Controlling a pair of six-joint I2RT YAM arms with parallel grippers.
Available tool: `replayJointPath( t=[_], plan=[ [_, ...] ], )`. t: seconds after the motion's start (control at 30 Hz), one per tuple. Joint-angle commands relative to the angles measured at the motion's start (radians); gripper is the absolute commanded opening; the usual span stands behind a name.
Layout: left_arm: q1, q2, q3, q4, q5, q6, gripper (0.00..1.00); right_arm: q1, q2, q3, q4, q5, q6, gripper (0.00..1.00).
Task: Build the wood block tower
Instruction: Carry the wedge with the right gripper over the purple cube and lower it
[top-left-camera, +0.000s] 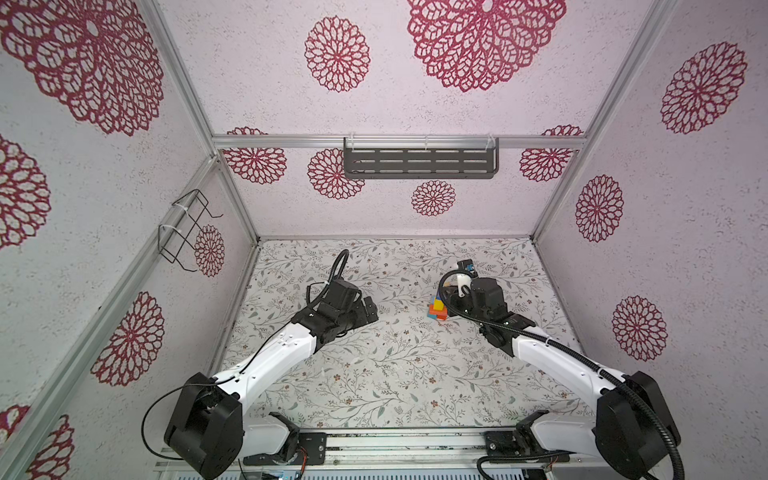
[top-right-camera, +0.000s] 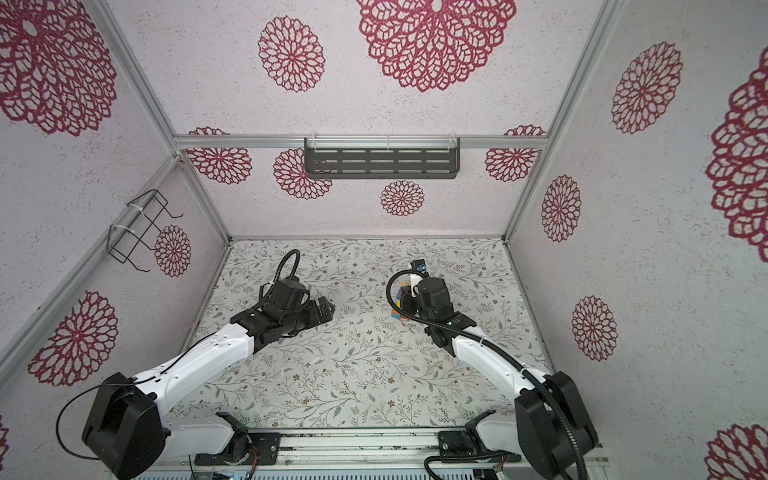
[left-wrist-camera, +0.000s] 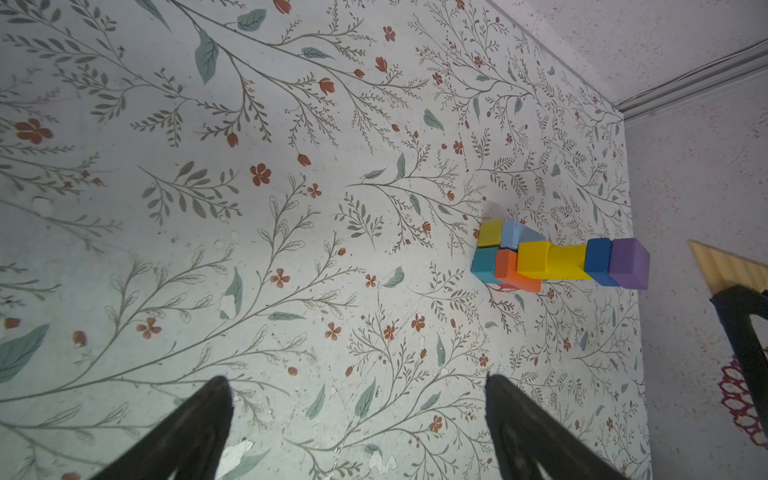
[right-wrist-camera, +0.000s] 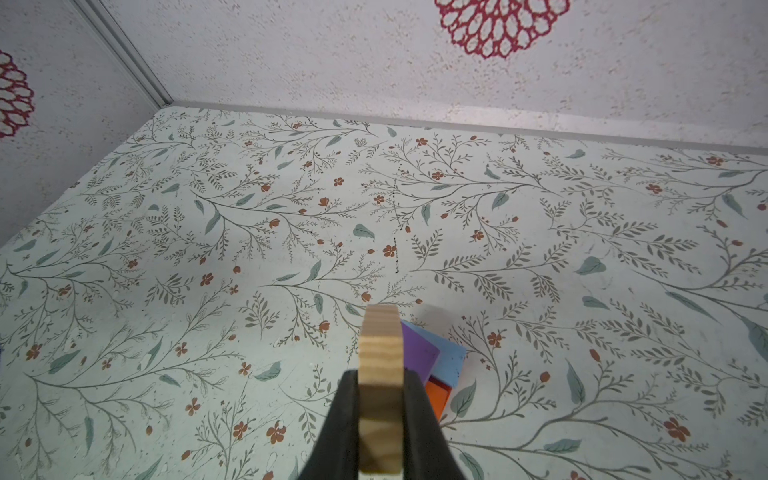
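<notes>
As right gripper (right-wrist-camera: 380, 374) clamps wedge (right-wrist-camera: 380, 345) above tower (left-wrist-camera: 552, 262) — left gripper (left-wrist-camera: 356, 380) hangs apart.

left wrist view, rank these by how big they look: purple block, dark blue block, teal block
purple block
dark blue block, slightly smaller
teal block, partly covered by the orange block, so this place is unsure

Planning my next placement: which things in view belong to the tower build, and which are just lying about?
Job: block tower; unpainted wedge, held in right pincer.
Lying about: slotted shelf on back wall; wire rack on left wall.
</notes>
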Motion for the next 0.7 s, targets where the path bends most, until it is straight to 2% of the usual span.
replayJointPath(
  t=[0.0,0.67],
  plan=[
    [0.007,0.012,0.015,0.022,0.002,0.001,0.97,-0.008,0.005,0.031,0.033,-0.013,-0.019,0.1],
    [0.008,0.013,0.021,0.001,0.002,-0.005,0.97,-0.017,0.045,0.021,0.074,-0.031,-0.015,0.1]
  ],
)
